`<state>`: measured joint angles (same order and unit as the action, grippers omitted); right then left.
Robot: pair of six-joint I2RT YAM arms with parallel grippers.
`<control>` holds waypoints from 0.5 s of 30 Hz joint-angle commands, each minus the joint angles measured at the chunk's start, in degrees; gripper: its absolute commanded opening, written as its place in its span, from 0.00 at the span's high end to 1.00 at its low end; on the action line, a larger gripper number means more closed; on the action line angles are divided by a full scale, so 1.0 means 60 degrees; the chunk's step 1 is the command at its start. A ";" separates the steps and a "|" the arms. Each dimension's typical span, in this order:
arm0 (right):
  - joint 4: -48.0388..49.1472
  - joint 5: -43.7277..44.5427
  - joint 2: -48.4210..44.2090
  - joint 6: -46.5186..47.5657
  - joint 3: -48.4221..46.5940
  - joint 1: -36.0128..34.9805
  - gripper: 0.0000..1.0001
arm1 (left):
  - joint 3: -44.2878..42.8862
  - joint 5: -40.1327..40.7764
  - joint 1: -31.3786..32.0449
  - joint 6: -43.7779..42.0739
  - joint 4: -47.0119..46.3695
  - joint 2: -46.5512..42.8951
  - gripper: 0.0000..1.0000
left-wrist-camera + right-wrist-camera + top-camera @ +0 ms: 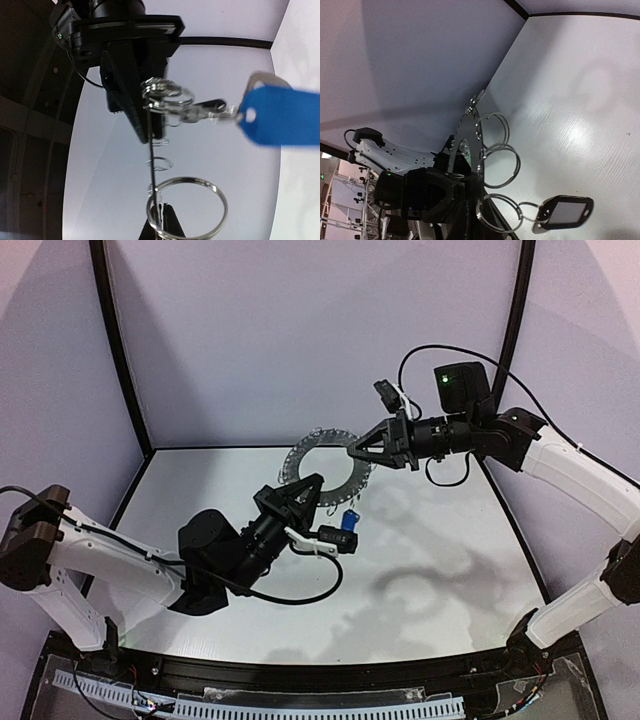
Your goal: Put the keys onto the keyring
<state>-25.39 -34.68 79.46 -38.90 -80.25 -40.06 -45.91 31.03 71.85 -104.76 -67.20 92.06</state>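
Note:
The keyring [322, 468], a large flat metal disc with a big hole, stands on edge above the table between both grippers. My left gripper [305, 487] is shut on its lower rim and my right gripper [356, 451] on its upper right rim. From the left wrist the keyring [150, 155] is a thin vertical line running from my left gripper [161, 210] up to the right gripper's fingers [135, 85]. A key [205, 109] with a blue tag [282, 117] hangs from a wire loop [187, 207]. In the right wrist view my right gripper [476, 210] clamps the keyring [467, 132]; the tag [565, 212] dangles.
The white table [430, 570] ends in a black back edge [250, 447], with black frame poles [118, 350] at both rear corners and pale walls behind. A black cable [300, 595] loops under the left arm. More wire loops [502, 165] hang off the ring's rim.

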 commanded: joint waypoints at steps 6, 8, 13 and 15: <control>0.1604 -0.0319 -0.0066 -0.0562 0.0887 0.0197 1.00 | -0.0115 0.0204 -0.0052 0.0723 -0.0852 0.0425 0.31; 0.2086 0.0048 -0.0209 -0.0797 0.1303 0.0374 1.00 | -0.0124 0.0531 -0.0052 0.1081 -0.1039 0.0602 0.03; 0.2850 0.1210 -0.0467 -0.0993 0.2379 0.0911 1.00 | -0.0039 0.1600 -0.0020 0.2745 -0.1217 0.0804 0.01; 0.3222 0.1539 -0.0447 -0.0966 0.2872 0.1072 1.00 | 0.0051 0.2085 0.0022 0.3616 -0.1021 0.0759 0.01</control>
<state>-12.63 -33.88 78.41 -45.36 -67.35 -36.23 -45.93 36.53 71.68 -94.73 -70.23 97.60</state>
